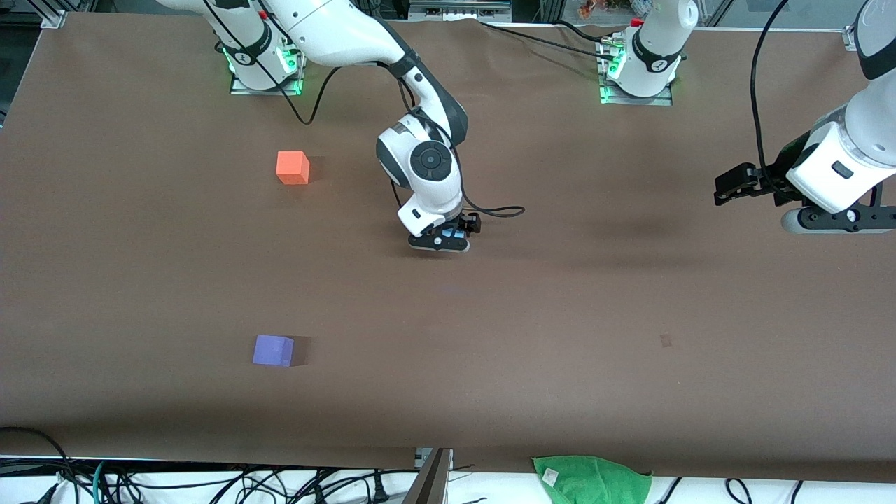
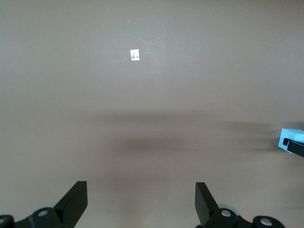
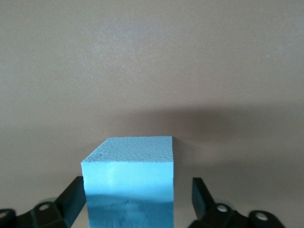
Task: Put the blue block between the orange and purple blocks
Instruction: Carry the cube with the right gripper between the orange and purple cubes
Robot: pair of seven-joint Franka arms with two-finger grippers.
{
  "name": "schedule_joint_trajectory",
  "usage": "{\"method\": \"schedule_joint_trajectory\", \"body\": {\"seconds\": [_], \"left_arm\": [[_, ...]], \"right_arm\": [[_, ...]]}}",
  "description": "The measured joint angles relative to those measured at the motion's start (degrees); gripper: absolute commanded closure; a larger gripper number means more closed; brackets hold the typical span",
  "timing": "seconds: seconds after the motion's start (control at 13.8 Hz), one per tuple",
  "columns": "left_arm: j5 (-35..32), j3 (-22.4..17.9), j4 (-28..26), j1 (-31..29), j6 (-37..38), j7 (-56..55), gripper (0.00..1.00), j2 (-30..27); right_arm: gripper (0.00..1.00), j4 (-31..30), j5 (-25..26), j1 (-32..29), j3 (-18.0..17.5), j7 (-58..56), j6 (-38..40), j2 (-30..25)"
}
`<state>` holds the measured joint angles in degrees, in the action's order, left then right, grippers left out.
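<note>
The blue block (image 3: 128, 185) sits on the brown table between the fingers of my right gripper (image 3: 137, 190). The gripper is open around it, with one finger against the block's side and a gap at the other. In the front view my right gripper (image 1: 448, 238) is low at mid-table and hides most of the block. The orange block (image 1: 292, 167) lies toward the right arm's end of the table. The purple block (image 1: 273, 350) lies nearer the front camera than the orange one. My left gripper (image 1: 728, 187) waits open and empty in the air at the left arm's end; it also shows in the left wrist view (image 2: 141, 190).
A green cloth (image 1: 591, 476) hangs at the table's front edge. A black cable (image 1: 500, 210) loops on the table beside my right gripper. A small white tag (image 2: 135, 55) lies on the table under my left gripper. The blue block's edge (image 2: 290, 137) shows in the left wrist view.
</note>
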<state>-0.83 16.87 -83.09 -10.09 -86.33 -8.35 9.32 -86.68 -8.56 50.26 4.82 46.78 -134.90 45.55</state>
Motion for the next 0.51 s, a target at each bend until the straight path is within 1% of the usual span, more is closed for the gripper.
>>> {"method": "schedule_joint_trajectory", "body": {"seconds": [0.07,0.15,0.22,0.29,0.36,0.51], "left_arm": [[0.0,-1.5,-0.3,0.8,0.0,1.4,0.00,-0.4],[0.1,-4.6,-1.2,2.8,-0.2,3.7,0.00,-1.1],[0.1,-8.5,-2.7,5.6,-1.1,6.1,0.00,-2.3],[0.2,-11.7,-5.1,8.2,-3.0,7.8,0.00,-4.0],[0.2,-13.5,-8.0,9.8,-5.2,8.6,0.00,-6.0],[0.2,-14.5,-13.6,11.1,-8.5,8.8,0.00,-10.1]], "right_arm": [[0.66,0.1,0.0,0.1,0.0,0.0,-0.1,0.1],[0.87,0.3,0.0,0.2,0.0,0.0,-0.1,0.1],[1.00,0.5,0.0,0.2,0.1,0.0,-0.1,0.0],[1.00,0.8,0.0,0.1,0.2,-0.1,-0.1,0.0],[1.00,1.0,0.0,0.0,0.5,-0.2,-0.1,-0.1],[1.00,1.7,0.0,-1.1,1.0,-1.8,0.3,-0.6]]}}
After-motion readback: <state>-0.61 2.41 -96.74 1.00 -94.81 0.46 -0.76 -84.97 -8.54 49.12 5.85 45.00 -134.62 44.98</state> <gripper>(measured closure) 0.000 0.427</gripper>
